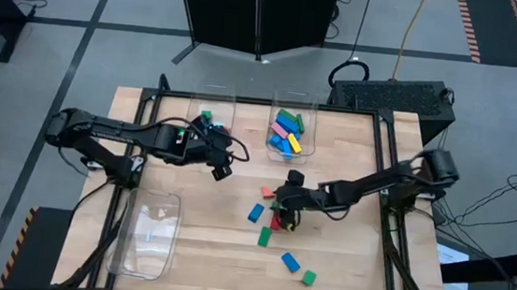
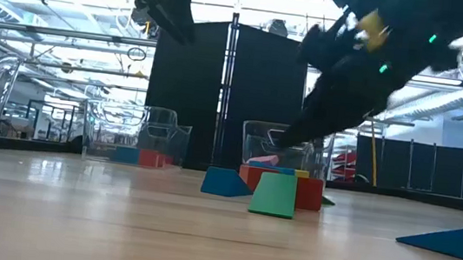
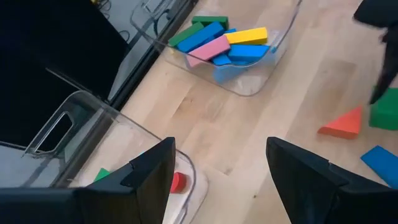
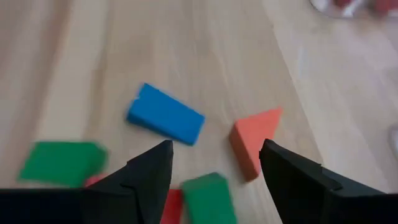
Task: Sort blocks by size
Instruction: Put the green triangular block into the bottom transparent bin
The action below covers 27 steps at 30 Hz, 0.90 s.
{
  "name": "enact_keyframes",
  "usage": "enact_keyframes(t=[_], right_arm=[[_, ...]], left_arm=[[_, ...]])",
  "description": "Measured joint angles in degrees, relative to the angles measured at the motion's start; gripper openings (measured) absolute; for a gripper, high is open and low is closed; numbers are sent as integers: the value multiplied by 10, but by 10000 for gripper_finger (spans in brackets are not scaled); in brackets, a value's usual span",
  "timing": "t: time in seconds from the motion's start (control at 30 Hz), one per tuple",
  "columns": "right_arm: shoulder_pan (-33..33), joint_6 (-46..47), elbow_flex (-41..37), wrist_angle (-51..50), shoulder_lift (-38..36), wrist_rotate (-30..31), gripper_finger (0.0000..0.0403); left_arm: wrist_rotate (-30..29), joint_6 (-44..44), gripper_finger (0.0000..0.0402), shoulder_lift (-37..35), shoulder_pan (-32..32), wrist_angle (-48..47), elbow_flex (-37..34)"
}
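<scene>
Bench (image 1: 342,265): pale wood, framed by dark rails; the broadest bare stretch lies ahead of the right hand, toward the near edge, with only two stray blocks on it.
Empty clear bin (image 1: 148,232): near the bench's left corner, well apart from both hands; nothing shows inside it, so it probably awaits one size class.
Bin of long blocks (image 1: 289,135): at the far edge, just beyond the right hand's reach line; it holds long blue, pink, yellow and green blocks laid flat, which suggests the long size is already largely sorted.
Small-block bin (image 1: 212,122): at the far edge, close beside the left hand; a green and a red piece lie inside.
Left hand (image 1: 222,168): hovers above the bench just in front of the small-block bin, fingers spread with nothing between them; it seems to be waiting clear of the other arm.
Right hand (image 1: 282,215): low over the loose cluster at mid-bench, fingers apart and not yet gripping anything; a green block (image 4: 209,198) sits between them, the likely pick.
Loose blocks: a blue block (image 4: 165,114) and an orange wedge (image 4: 254,142) lie just ahead of the right hand, a second green block (image 4: 61,163) off to one side, red pieces touching the green one.
Risk: the cluster is tight, so closing fingers could nudge the red neighbours.
Outliers: a blue block (image 1: 291,261) and a green block (image 1: 308,278) sit near the bench's front edge, well apart from the cluster, with free room around them.
</scene>
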Motion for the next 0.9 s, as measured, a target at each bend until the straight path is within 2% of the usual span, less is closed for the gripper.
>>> enact_keyframes(t=[0.17, 0.4, 0.7, 0.9], right_arm=[[10, -16, -19, -71, -30, -1, 233], [10, -16, -72, -30, -27, -30, 233], [-7, -31, -114, 93, 15, -47, 233], [-21, -41, -114, 135, 39, -74, 230]], left_arm=[[-3, -23, 253, 0, -23, 5, 0], [-24, -44, 253, 2, -64, 34, -9], [-26, 2, 253, 3, -106, 206, -112], [13, 23, 253, 3, -113, 319, -175]])
